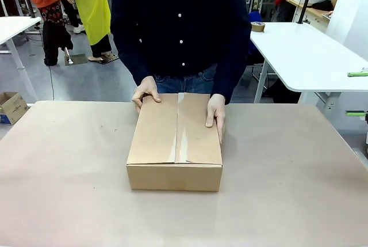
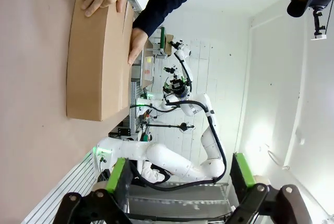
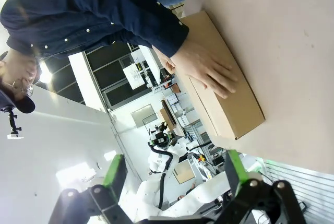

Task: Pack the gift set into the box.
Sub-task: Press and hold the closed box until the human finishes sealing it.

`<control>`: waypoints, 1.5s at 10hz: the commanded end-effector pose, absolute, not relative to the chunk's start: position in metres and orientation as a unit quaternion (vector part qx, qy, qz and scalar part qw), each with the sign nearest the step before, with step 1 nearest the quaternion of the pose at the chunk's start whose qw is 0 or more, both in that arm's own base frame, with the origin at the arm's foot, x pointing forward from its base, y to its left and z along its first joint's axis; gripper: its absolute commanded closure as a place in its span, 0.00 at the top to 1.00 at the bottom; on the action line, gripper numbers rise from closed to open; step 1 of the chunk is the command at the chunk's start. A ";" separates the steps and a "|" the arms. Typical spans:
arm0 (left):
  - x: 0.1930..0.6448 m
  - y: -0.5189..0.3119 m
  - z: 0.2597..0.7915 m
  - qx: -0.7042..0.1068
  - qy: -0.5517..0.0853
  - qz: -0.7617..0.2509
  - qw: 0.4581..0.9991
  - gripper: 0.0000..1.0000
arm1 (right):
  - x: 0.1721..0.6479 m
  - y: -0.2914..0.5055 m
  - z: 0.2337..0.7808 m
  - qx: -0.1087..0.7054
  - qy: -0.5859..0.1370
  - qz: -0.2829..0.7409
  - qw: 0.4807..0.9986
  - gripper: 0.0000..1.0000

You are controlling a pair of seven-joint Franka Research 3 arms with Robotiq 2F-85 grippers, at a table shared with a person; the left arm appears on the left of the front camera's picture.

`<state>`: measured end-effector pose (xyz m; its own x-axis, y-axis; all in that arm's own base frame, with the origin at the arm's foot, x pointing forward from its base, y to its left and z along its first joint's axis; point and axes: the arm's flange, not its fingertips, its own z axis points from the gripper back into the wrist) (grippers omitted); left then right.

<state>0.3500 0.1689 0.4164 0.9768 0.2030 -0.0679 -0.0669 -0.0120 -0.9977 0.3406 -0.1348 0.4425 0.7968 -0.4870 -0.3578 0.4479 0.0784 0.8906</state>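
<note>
A person's hands (image 1: 146, 91) (image 1: 216, 111) press the shut box (image 1: 174, 140) on the desk (image 1: 63, 178), close to the far edge. Left tool (image 2: 180, 174) and right tool (image 3: 175, 171) hang spread.

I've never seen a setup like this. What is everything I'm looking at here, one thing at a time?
box: one, plain brown cardboard, flaps shut, middle of the table's far side.
table: one, pinkish-brown top, under the box.
white table: one, white, behind at the right.
roll of tape: one, brownish, on the white table's far corner.
small carton: one, brown with a blue patch, on the floor at the left.
person: one, dark buttoned shirt, standing at the far side.
person's hands: two, holding the box's sides.
left jaws: one pair, black, green pads, open, holding nothing.
right jaws: one pair, black, green pads, open, holding nothing.
</note>
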 end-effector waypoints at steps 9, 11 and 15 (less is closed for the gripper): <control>0.402 -0.045 0.405 -0.489 -0.248 -0.462 0.697 1.00 | 0.404 0.126 0.426 0.480 -0.258 0.239 0.803 1.00; 0.405 -0.062 0.431 -0.558 -0.095 -0.336 0.752 1.00 | 0.395 0.092 0.459 0.487 -0.087 0.004 0.869 1.00; 0.436 -0.076 0.405 -0.500 -0.345 -0.415 0.677 1.00 | 0.461 0.191 0.417 0.487 -0.325 0.456 0.670 1.00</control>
